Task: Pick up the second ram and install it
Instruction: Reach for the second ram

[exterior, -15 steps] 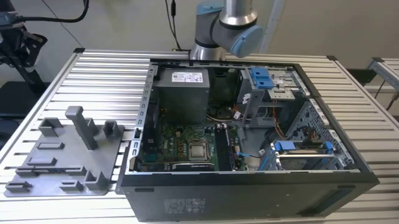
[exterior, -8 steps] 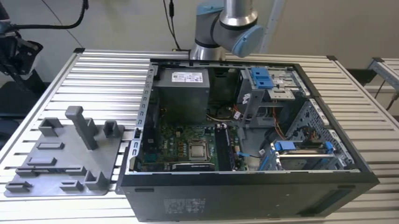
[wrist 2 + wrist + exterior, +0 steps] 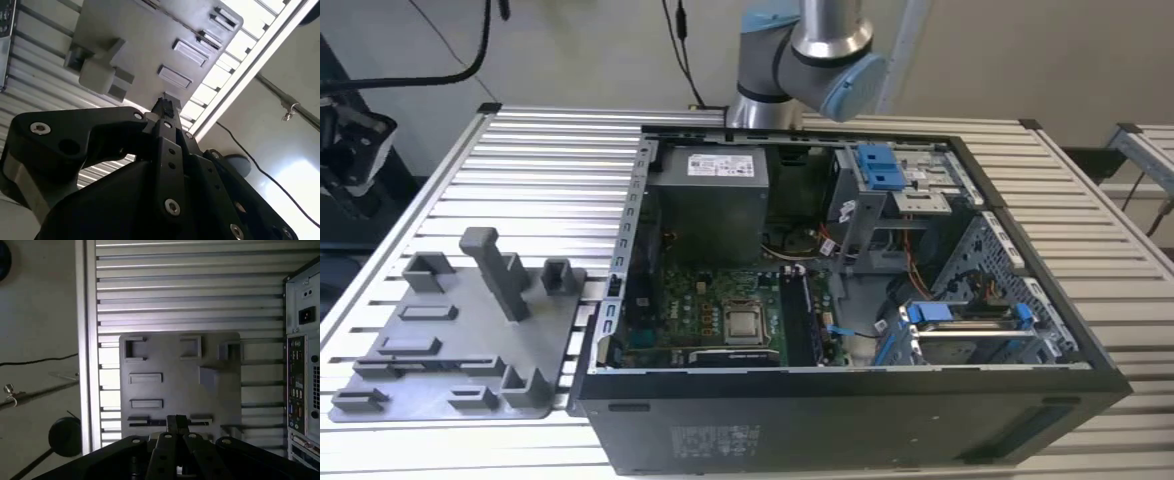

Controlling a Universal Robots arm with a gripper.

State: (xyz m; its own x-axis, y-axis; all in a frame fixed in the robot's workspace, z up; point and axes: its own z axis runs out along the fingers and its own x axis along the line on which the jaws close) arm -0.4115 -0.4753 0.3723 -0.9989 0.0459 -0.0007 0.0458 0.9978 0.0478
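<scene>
From where I stand, the job has barely begun. The arm (image 3: 807, 50) rises at the top centre of the exterior view, behind the open computer case (image 3: 854, 405). The gripper (image 3: 177, 421) hangs high over the grey tray (image 3: 467, 330), which lies on the slatted table (image 3: 547, 150) at the exterior view's lower left.

In both wrist views the fingers look drawn together into one narrow tip. I see nothing held between them, so I take the gripper as closed and empty.

The memory stick (image 3: 145, 423) is harder to pin down. A thin dark strip runs along the long slot of the tray, directly beyond the fingertips in the first wrist view. The same slot shows as a dark line near the tray's front edge in the exterior view. I take that strip to be the stick, resting on its edge in its holder, but I cannot make out any chips.

So the pick-up is not yet done. The stick is well apart from the green board (image 3: 707, 310) inside the case, where it belongs beside the processor (image 3: 744, 322). The tall grey post (image 3: 494, 270) on the tray stands untouched.
</scene>
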